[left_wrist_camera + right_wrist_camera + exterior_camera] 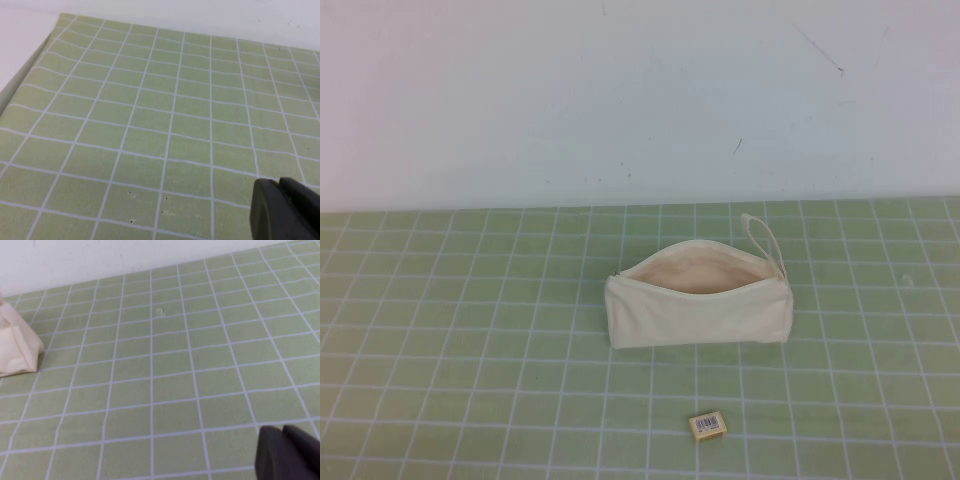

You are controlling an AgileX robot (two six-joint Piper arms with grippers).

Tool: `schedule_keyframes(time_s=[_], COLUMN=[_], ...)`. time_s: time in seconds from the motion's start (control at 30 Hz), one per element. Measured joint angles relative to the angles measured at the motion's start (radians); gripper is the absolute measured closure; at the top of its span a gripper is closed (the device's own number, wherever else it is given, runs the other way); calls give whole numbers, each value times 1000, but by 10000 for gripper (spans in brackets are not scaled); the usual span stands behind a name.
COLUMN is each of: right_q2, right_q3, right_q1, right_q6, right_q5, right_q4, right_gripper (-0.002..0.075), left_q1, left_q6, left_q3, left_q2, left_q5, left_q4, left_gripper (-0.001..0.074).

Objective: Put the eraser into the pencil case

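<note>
The green grid mat [440, 330] covers the table up to a white wall [620, 90]. On it the case [698, 300] lies lengthwise with its zip wide open, peach lining showing, and its loop [762, 238] at the right end, curling toward the wall. The eraser [707, 425] lies flat on the mat on the robot's side of the case, well apart from it, barcode label up.

Neither arm appears in the high view. In the left wrist view only a dark tip of the left gripper [285, 210] shows at the frame's corner, over bare mat; neither case nor eraser is near its jaws, and whether the jaws are apart or together cannot be told. In the right wrist view a dark tip of the right gripper [287, 452] shows likewise over the mat; one end of the case [17, 342] lies well off from its jaws, the eraser is not seen there, and the state of its jaws cannot be told either
</note>
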State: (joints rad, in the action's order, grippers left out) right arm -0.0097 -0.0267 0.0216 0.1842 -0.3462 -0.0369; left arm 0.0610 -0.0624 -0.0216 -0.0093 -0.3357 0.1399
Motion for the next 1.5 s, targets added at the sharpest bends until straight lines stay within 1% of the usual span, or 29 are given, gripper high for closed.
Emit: schedule_keyframes(time_s=[0.27, 0.77, 0.93, 1.17, 1.3, 1.4, 1.43, 1.5], right_q2=[0, 0, 0, 0, 0, 0, 0, -2], right_q3=[0, 0, 0, 0, 0, 40, 110, 182], right_q1=[0, 0, 0, 0, 0, 0, 0, 0], right_q6=[0, 0, 0, -46, -48, -48, -48, -48], right_q5=[0, 0, 0, 0, 0, -43, -87, -106], right_q4=[-35, -43, 28, 62, 127, 162, 176, 180], right_gripper=[727, 727, 727, 727, 727, 727, 727, 727], left_q1=[0, 0, 0, 0, 0, 0, 0, 0], left_q6=[0, 0, 0, 0, 0, 0, 0, 0], left_q3=[0, 0, 0, 0, 0, 0, 0, 0], left_q2=[0, 0, 0, 0, 0, 0, 0, 0], left_q5=[0, 0, 0, 0, 0, 0, 0, 0], left_q4=[2, 2, 2, 2, 2, 2, 2, 2], left_gripper=[738, 738, 738, 738, 738, 738, 738, 738])
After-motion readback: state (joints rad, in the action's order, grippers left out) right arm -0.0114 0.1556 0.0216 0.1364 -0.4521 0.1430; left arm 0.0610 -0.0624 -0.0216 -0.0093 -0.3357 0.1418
